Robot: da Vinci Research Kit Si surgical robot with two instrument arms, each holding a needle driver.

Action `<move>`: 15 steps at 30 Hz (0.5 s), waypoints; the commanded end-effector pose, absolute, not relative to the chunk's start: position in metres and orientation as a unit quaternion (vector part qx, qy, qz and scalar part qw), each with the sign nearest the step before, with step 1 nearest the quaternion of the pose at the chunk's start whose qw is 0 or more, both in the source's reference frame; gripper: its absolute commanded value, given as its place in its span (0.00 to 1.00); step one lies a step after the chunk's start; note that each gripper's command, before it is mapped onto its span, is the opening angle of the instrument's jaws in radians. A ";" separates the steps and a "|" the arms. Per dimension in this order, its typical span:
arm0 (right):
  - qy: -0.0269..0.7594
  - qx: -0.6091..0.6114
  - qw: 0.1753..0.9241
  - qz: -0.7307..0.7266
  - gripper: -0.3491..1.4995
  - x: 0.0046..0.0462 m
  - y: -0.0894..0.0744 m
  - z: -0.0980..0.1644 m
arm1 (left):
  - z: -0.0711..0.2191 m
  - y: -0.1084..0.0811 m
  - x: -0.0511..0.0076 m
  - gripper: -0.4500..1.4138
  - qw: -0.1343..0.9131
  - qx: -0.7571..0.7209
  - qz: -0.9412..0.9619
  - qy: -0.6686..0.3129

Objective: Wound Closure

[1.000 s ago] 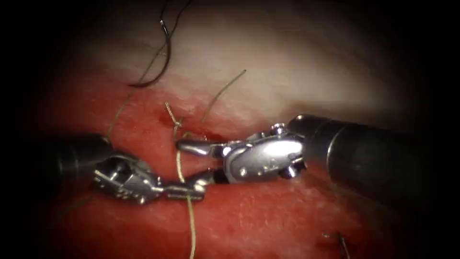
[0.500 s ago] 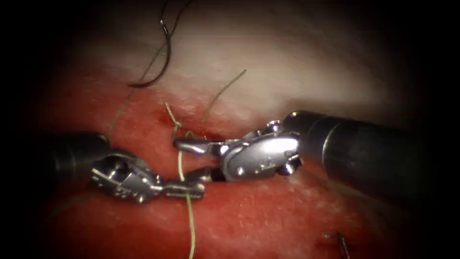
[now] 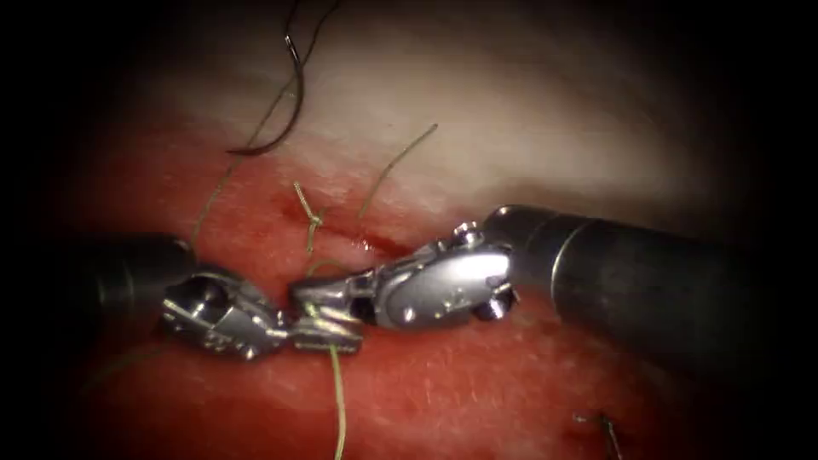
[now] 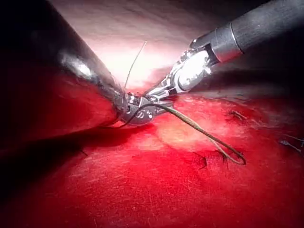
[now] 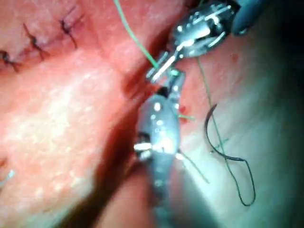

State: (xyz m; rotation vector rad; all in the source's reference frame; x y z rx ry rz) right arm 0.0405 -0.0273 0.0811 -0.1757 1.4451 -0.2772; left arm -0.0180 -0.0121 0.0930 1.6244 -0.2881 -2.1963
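My left tool (image 3: 328,334) comes in from the left with its jaws shut on the greenish thread (image 3: 338,400) just below the knot (image 3: 313,220) at the cut (image 3: 379,244). My right tool (image 3: 319,294) lies across from the right, jaws shut on the same thread just above the left jaws. The dark curved needle (image 3: 294,94) lies free on the pale tissue at the upper left, held by neither tool and not in the tissue. The left wrist view has the left jaws (image 4: 142,110) on the thread (image 4: 204,134). In the right wrist view the right jaws (image 5: 173,80) meet the left tool (image 5: 161,66), with the needle (image 5: 223,142) beside them.
A loose end of thread (image 3: 400,162) sticks up right of the knot. The tissue (image 3: 477,392) is red around both tools. A finished stitch (image 3: 601,423) sits at the lower right, and several stitches (image 5: 33,40) show in the right wrist view.
My right tool's jaws stood open around the thread and have now shut on it, shifting a little left and down. The left tool has kept its grip and place.
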 end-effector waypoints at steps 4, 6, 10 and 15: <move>0.663 -0.085 0.733 -0.124 0.00 0.0404 -0.026 0.081 | 0.094 -0.012 -0.0184 0.00 0.196 0.581 -0.783 -0.102; 0.663 -0.082 0.734 -0.119 0.00 0.0405 -0.026 0.081 | 0.094 -0.012 -0.0184 0.16 0.183 0.580 -0.788 -0.095; 0.654 -0.061 0.750 -0.078 0.00 0.0401 -0.026 0.082 | 0.093 -0.012 -0.0183 0.64 0.135 0.580 -0.800 -0.065; 0.632 -0.034 0.774 -0.005 0.00 0.0394 -0.025 0.084 | 0.092 -0.012 -0.0185 0.77 0.094 0.574 -0.812 -0.046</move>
